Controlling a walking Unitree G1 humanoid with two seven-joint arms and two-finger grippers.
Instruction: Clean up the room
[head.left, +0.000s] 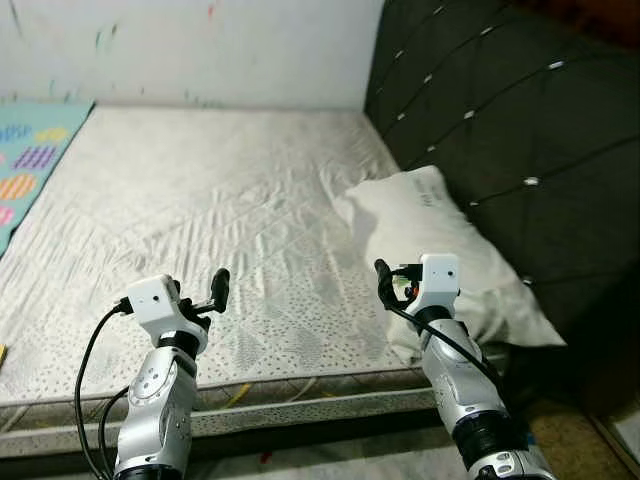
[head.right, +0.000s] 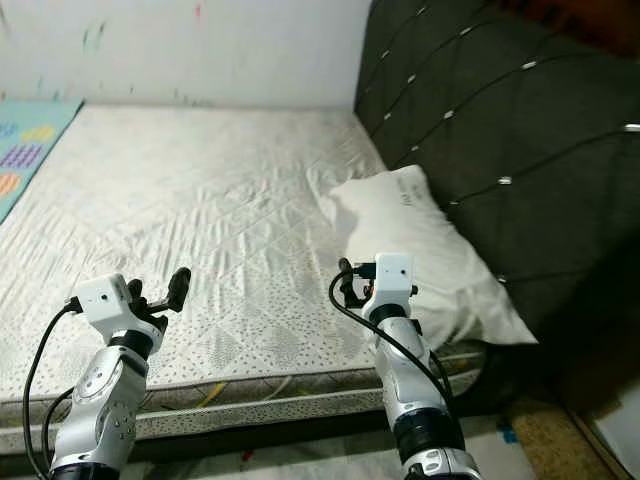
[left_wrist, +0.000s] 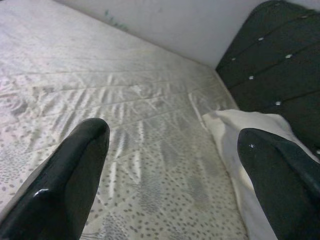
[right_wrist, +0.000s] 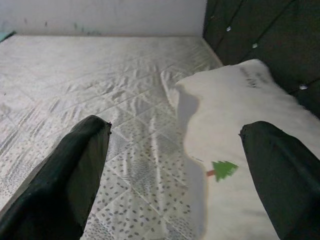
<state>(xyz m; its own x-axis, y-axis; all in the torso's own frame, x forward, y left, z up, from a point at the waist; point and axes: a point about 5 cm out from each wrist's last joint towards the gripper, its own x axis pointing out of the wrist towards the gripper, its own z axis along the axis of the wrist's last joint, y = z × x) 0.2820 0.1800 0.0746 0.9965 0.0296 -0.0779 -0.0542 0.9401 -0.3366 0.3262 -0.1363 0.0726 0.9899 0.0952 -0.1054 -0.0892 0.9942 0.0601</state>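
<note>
Lower frame: I hold left claw (head.left: 222, 285) and right claw (head.left: 382, 279) released, empty, above the bed (head.left: 200, 200) edge. Pillow (head.left: 440, 250) lies crooked centre-right by the headboard (head.left: 500, 120); straightening not yet begun, I judge.

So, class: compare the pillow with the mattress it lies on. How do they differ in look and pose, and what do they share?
The pillow is plain off-white with a small green tree mark; the mattress is quilted in diamonds with grey speckled patches. The pillow lies puffed and askew beside the dark headboard, one corner overhanging the edge; the mattress lies flat. Both are pale fabric, and both open hands hover above the mattress's near edge.
</note>
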